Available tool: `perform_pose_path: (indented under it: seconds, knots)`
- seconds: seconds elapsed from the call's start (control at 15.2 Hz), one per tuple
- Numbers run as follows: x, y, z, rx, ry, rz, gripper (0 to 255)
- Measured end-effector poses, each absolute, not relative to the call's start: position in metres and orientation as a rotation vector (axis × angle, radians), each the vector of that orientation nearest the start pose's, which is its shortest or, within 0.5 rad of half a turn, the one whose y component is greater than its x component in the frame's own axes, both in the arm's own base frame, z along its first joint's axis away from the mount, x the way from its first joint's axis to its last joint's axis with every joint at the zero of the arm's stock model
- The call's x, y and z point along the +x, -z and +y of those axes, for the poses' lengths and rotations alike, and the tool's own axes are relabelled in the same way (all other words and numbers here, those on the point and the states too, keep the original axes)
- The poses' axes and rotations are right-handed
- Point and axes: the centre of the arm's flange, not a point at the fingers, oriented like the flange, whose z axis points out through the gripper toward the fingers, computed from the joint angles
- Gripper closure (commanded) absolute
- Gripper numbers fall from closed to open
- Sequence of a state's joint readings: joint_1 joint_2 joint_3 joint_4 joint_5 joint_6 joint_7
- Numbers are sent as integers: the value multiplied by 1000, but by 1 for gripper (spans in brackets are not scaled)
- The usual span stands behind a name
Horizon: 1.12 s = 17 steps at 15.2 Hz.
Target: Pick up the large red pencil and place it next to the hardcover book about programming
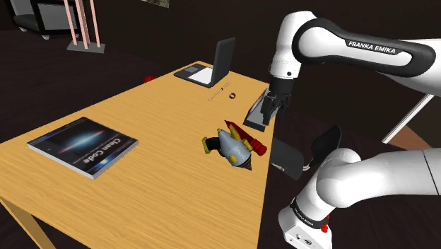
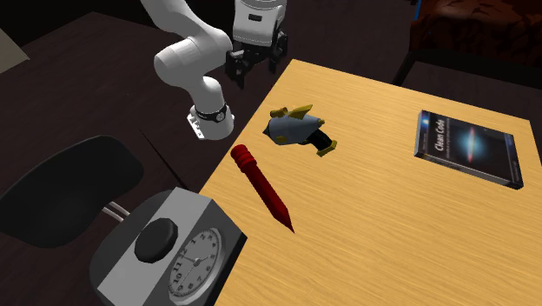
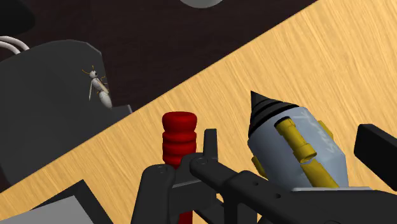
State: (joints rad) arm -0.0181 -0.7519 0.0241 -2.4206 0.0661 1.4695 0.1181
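The large red pencil lies near the table edge closest to the arm's stand, its ribbed blunt end toward that edge. A grey and yellow toy partly covers the red pencil in the shoulder view. The book titled Clean Code lies flat at the far side of the table, seen again in the second exterior view as the book. My gripper hangs open above the table edge, over the pencil's blunt end and the toy. Nothing is between its fingers.
An open laptop sits at the table's far corner, with a small pen and ring near it. A grey clock stands on the table past the pencil's tip. A dark chair stands beside the table.
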Motion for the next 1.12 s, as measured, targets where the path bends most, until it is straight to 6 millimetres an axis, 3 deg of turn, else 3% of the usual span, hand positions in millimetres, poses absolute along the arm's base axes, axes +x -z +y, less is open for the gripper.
perform_pose_path:
  seconds: [0.13,0.26,1.12]
  knots:
    - [304,-538,10,-3088,-310,186,0]
    - [314,-522,3,-3107,-299,190,0]
    - [399,-401,-43,-3262,-192,212,0]
